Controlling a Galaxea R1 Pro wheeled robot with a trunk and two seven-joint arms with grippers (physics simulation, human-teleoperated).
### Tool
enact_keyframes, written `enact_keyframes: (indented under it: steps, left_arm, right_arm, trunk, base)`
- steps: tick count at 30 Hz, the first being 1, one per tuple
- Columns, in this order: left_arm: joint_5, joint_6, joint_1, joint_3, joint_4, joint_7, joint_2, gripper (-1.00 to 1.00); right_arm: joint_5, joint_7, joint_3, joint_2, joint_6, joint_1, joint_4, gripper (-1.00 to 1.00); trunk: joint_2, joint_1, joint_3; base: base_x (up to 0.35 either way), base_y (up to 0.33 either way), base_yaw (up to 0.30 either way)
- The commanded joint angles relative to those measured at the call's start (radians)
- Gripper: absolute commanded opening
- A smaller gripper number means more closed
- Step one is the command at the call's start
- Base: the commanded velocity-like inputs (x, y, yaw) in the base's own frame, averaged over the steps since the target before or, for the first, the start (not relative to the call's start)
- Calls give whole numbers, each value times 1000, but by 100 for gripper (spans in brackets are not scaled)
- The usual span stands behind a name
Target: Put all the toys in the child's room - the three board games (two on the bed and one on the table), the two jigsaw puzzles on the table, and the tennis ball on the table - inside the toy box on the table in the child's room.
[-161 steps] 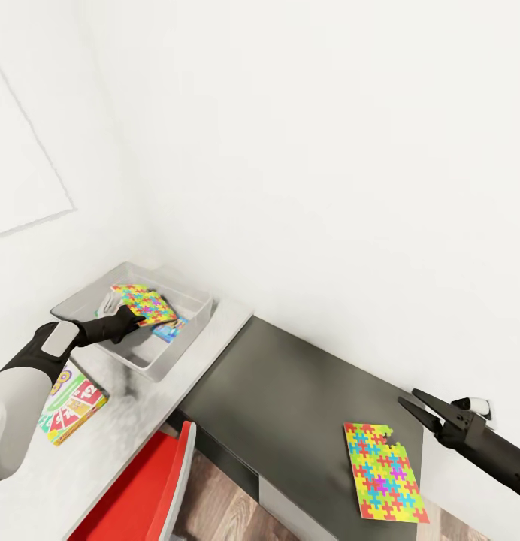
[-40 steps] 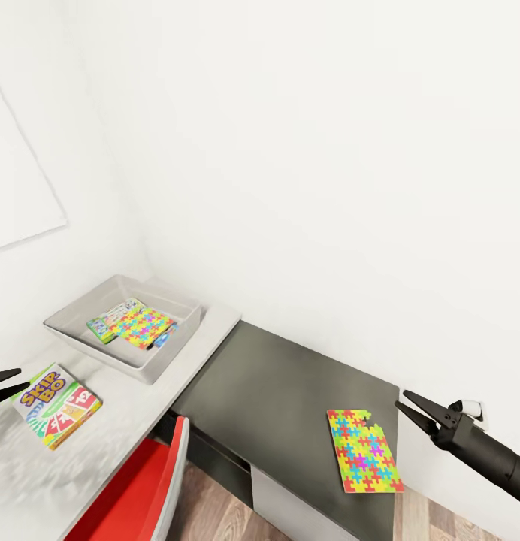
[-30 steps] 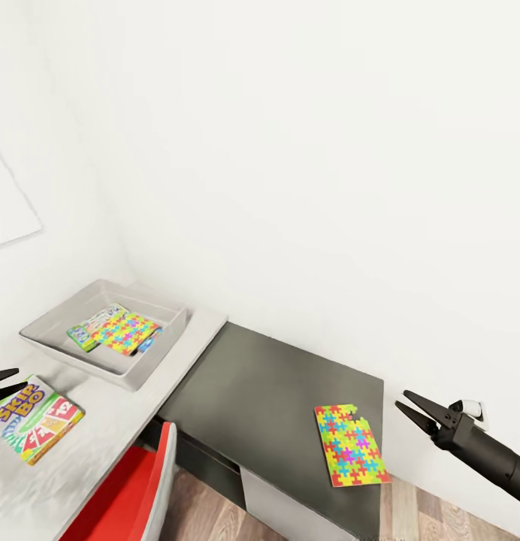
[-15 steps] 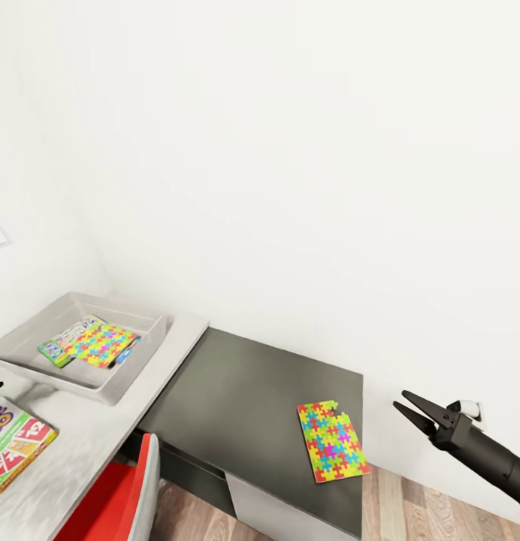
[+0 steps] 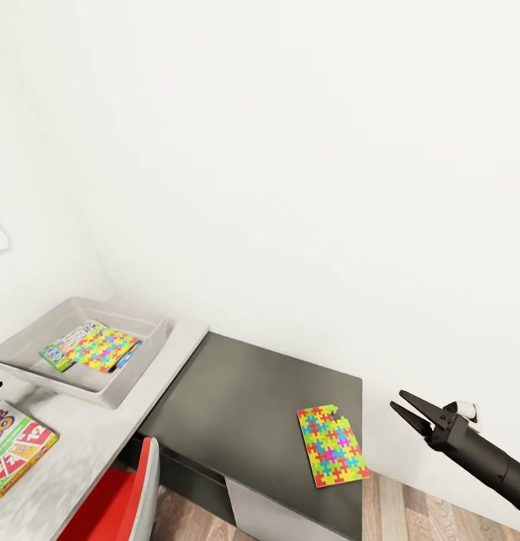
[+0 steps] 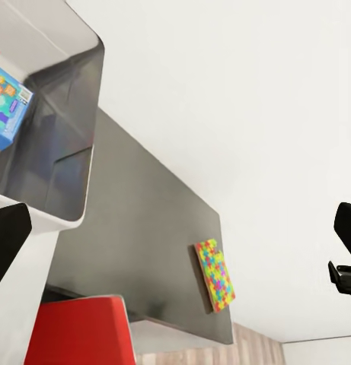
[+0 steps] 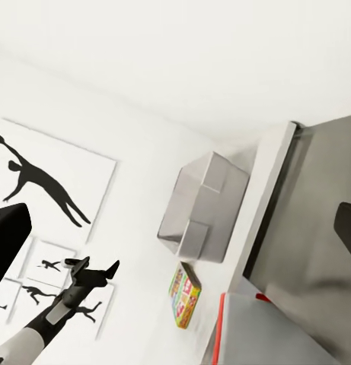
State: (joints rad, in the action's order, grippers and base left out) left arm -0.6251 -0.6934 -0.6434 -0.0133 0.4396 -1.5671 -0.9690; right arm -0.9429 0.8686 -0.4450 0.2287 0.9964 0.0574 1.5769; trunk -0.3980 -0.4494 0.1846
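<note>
A red chair (image 5: 113,503) stands at the near left, tucked against the light grey table (image 5: 95,432). A dark grey surface (image 5: 252,398) adjoins it to the right, along the white wall (image 5: 290,150). Wood flooring (image 5: 433,518) shows at the near right; black silhouette pictures (image 7: 42,182) hang on a wall.

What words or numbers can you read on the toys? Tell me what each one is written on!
"BO": big letters on the card game box lying on the light table; the rest of its name is cut off at the picture's edge.
Red cards on that box carry a number, too blurred to read.
The box under the jigsaw puzzle in the toy box: print too small to read.
The jigsaw puzzle on the dark table: no words.
</note>
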Motion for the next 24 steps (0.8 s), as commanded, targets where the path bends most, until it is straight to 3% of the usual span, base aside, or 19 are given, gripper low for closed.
enact_keyframes:
  steps: [1,15,24]
  left_arm:
    - [0,-11,-1,1,0,-4,0,100]
    - [-3,-11,-1,1,1,-4,0,100]
    - [-2,-10,-1,0,2,-4,1,100]
  right_arm:
    - [3,4,-1,0,4,1,0,100]
    - [3,4,-1,0,2,1,0,100]
    - [1,5,2,0,-63,1,0,100]
  trunk:
    - [-2,-1,0]
    - [-2,-1,-23]
    - [-2,-1,-38]
  base:
    - [0,0,0]
    - [-35,0,0]
    - [-94,0,0]
